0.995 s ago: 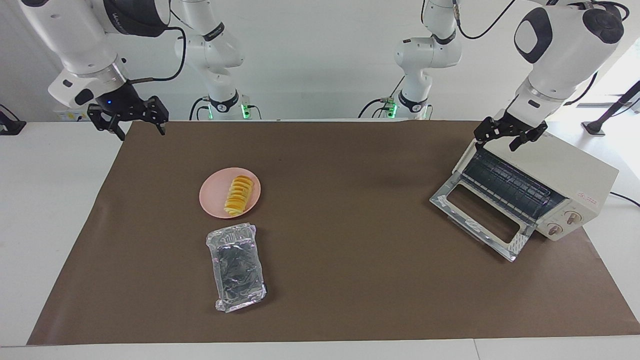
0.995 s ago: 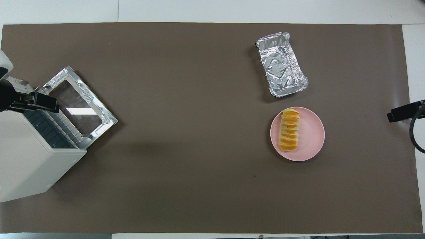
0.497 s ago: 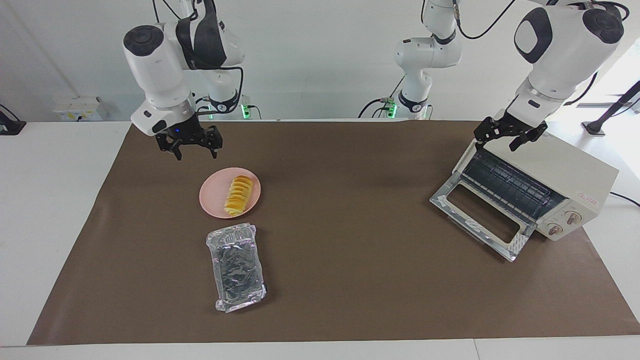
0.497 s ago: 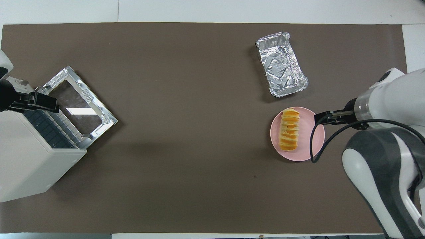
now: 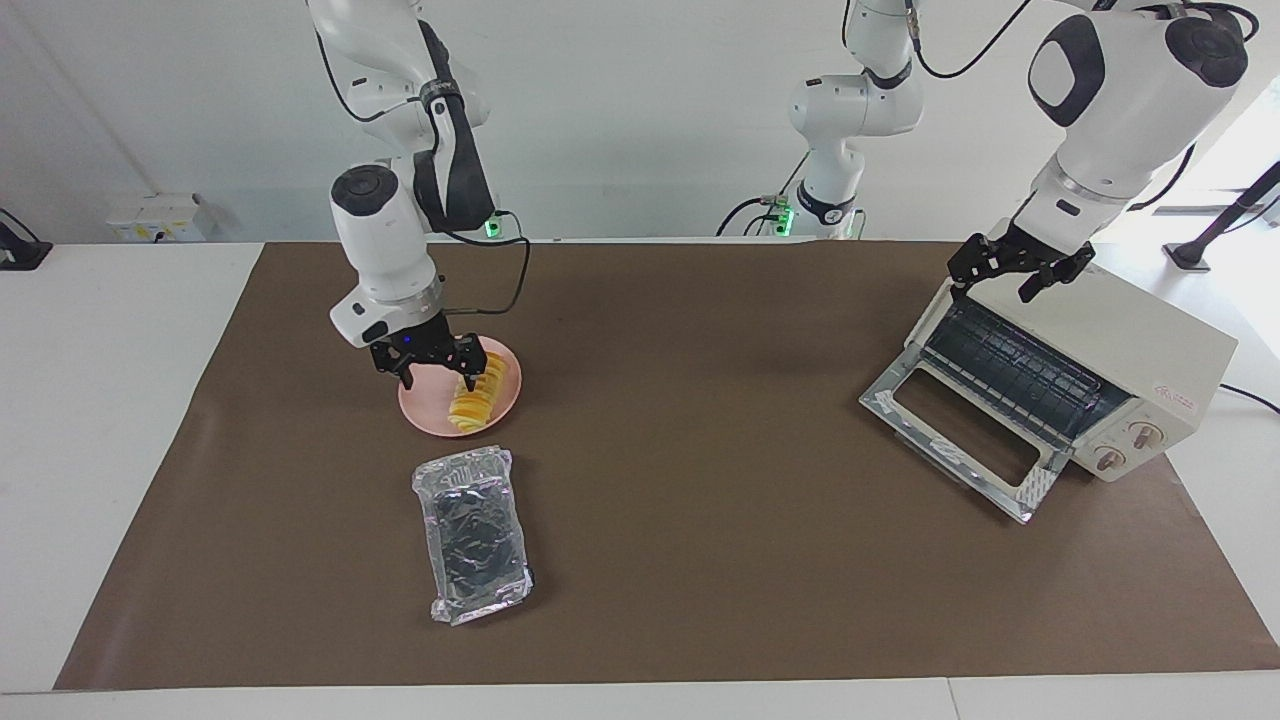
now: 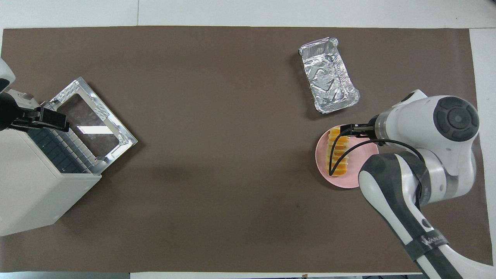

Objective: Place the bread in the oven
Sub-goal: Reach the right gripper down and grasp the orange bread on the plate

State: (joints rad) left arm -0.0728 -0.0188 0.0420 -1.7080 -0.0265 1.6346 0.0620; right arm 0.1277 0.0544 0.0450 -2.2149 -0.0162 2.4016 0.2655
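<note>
Brown mat (image 5: pixel 700 560): foil tray (image 5: pixel 474 534) beside plate (image 5: pixel 425 412), bread (image 5: pixel 476 395).

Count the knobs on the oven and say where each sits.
2. Both sit on the oven's front panel beside the open door: one knob nearer the robots, the other knob just farther out.

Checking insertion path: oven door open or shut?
Open. The oven's glass door lies dropped flat on the mat, rack exposed.

My table, counted: one bread (image 5: pixel 477 391), one pink plate (image 5: pixel 425 412), one foil tray (image 5: pixel 472 533), one oven (image 5: pixel 1070 385), one brown mat (image 5: pixel 680 560). My arms: two.
</note>
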